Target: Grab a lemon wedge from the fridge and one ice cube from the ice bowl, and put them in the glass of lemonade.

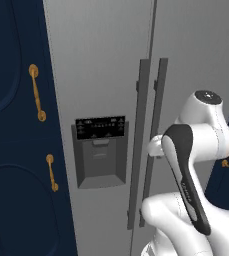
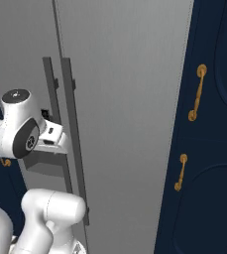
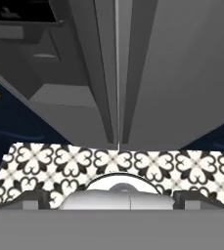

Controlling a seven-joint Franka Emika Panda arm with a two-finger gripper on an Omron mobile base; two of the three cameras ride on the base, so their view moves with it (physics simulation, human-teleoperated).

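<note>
**End effector in front of the fridge handles, doors shut**

The fridge (image 1: 101, 60) fills the frame ahead, both doors closed, seam running between the two long vertical bar handles (image 1: 148, 140). Dark dispenser panel (image 1: 100, 150) sits on the left door. The end effector (image 2: 53, 139) is in front of the handles, short of them, about in line with the seam, at about dispenser height. Fingers are spread wide, nothing between them.

Arm pose: the white arm (image 1: 186, 165) rises from the base, elbow folded, forearm reaching level toward the handle pair. The hand view looks down along the door seam (image 3: 117, 73) to the floor.

Navy cabinets (image 1: 16, 150) with gold handles (image 1: 36, 92) flank the fridge on both sides. Patterned black-and-white tile floor (image 3: 157, 166) lies below the doors.
</note>
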